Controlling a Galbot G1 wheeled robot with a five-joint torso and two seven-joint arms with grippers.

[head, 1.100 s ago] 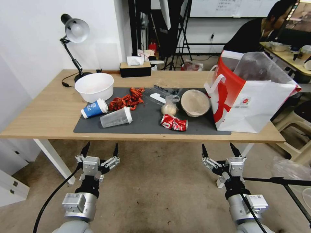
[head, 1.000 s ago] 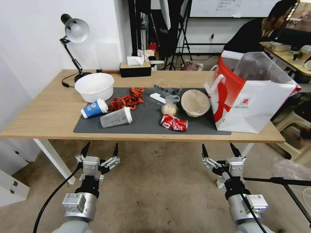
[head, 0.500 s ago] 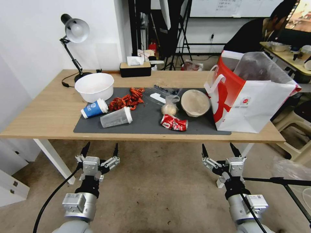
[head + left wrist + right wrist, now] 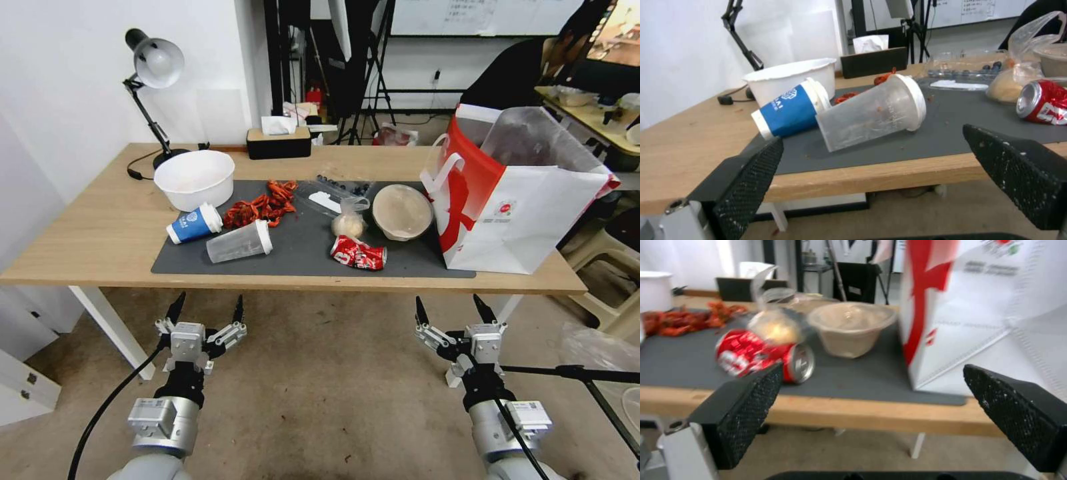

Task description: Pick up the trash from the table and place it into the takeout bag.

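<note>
Blue cup (image 4: 193, 223) — logo unreadable; crushed red can (image 4: 358, 253) on tabletop (image 4: 100, 233), beyond left gripper (image 4: 207, 310) and right gripper (image 4: 452, 310) — jaws wide open, empty.

takeout bag (image 4: 996, 306) cut off by frame top and right, crushed red can (image 4: 760, 355) blurred

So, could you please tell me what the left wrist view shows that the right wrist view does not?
Left wrist alone: the blue cup and the white-lidded clear cup, both lying on their sides, touching.

Right wrist alone: the takeout bag standing upright on the table, and the whole round clear-lidded bowl.

Both share: the crushed red can, the red shells, and an open claw short of the table edge, the left claw and the right claw.
</note>
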